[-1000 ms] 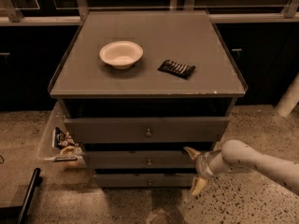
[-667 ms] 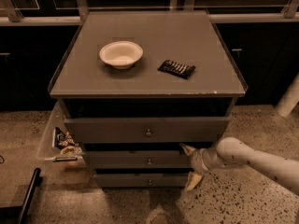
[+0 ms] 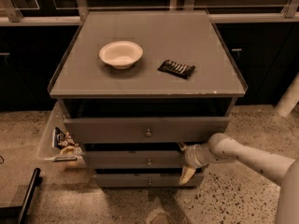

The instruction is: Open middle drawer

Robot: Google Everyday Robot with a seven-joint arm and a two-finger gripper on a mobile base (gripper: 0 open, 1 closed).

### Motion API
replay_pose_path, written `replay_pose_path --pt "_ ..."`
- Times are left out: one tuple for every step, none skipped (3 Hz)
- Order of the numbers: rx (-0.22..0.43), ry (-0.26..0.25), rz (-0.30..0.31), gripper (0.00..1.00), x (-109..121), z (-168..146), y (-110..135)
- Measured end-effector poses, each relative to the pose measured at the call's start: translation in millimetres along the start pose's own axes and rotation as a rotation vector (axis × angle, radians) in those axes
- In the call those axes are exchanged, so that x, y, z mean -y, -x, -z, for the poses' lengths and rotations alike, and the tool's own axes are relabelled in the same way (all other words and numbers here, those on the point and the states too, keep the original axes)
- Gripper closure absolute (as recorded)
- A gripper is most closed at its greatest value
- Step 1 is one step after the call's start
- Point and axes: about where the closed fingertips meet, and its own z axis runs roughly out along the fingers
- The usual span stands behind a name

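The grey cabinet has three drawer fronts. The middle drawer [image 3: 135, 160] is the medium-height front with a small round knob [image 3: 149, 162] at its centre; it sits in line with the bottom front. My gripper [image 3: 184, 161] is at the right part of this front, to the right of the knob, with the pale arm [image 3: 247, 157] reaching in from the right. Its fingers are spread, one fingertip [image 3: 181, 147] above and one below. It holds nothing.
The taller top drawer [image 3: 147, 129] stands pulled out a little. The bottom drawer [image 3: 149, 181] is shut. A white bowl [image 3: 120, 54] and a dark packet [image 3: 176, 68] lie on the cabinet top. A clear bin of snacks [image 3: 58, 141] hangs at the left side.
My gripper has moved left along the middle drawer front, closer to the knob. The drawers have not moved.
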Motion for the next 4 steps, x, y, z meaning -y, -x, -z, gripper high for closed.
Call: replay_pose_path --pt "0.0 0.0 0.0 0.0 0.0 -0.1 0.0" --pt "0.0 0.0 0.0 0.16 0.0 -0.2 0.0" --pt "0.004 -0.001 -0.01 0.39 3.4 -2.6 -0.9" --pt "0.004 -0.001 -0.01 0.63 3.4 -2.5 -0.9"
